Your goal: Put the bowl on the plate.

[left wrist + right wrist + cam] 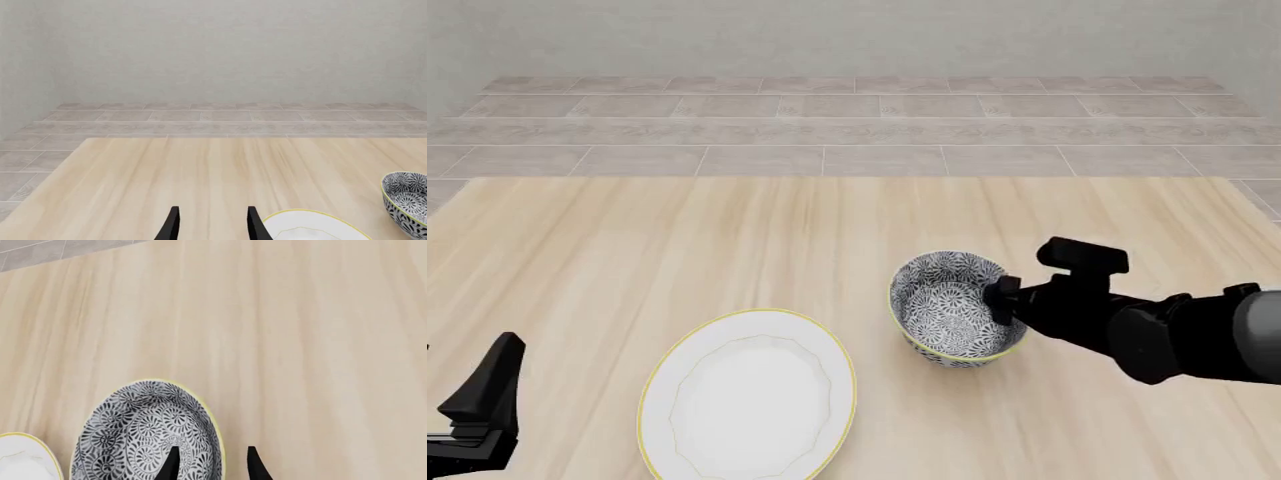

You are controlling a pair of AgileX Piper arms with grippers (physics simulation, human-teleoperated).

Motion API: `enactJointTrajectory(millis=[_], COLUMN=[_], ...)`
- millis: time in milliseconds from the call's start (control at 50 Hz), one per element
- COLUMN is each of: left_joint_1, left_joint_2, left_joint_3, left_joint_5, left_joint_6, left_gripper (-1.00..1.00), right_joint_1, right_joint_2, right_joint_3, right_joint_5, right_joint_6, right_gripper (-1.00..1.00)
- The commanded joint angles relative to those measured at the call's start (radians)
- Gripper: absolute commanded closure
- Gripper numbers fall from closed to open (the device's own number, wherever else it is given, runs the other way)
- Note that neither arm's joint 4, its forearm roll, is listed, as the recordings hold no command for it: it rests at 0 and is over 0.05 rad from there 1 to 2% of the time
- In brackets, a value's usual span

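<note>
- Nearest the front camera, at the lower left corner of the frame, sits the left gripper (481,400), a dark shape over bare wood and well apart from both dishes; in its own wrist view its two black fingers (172,225) stand apart with nothing between them
- Wooden table (627,260) fills most of the front view, pale and streaked, with grey tiled floor (854,130) and a plain wall across the upper part of the frame
- Right arm (1174,335) comes in from the right edge at mid-height, reaching toward the centre
- Plate (747,395), white with a thin yellow rim, lies flat at lower centre-left, cut slightly by the bottom edge
- Bowl (954,310), patterned dark and white with a yellow rim, sits on the table just right of the plate, close but not on it
- Right gripper (1004,298) is at the bowl's right rim; in the right wrist view one finger (171,462) lies inside the bowl and the other outside, straddling the wall, with a gap still visible, so they are not clamped
</note>
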Motion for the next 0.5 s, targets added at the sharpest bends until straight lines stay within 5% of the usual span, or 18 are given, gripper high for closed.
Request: enactJointTrajectory(millis=[20,500], left_joint_1=[0.000,0.000], left_joint_2=[0.000,0.000], left_joint_3=[0.000,0.000], left_joint_5=[0.000,0.000], left_joint_6=[0.000,0.000], left_gripper=[-1.00,-1.00], right_joint_1=[0.003,0.010], right_joint_2=[0.020,0.055], right_joint_3=[0.001,0.007], right_joint_5=[-0.015,-0.047], right_joint_6=[0.005,0.018], right_gripper=[-1.00,-1.00])
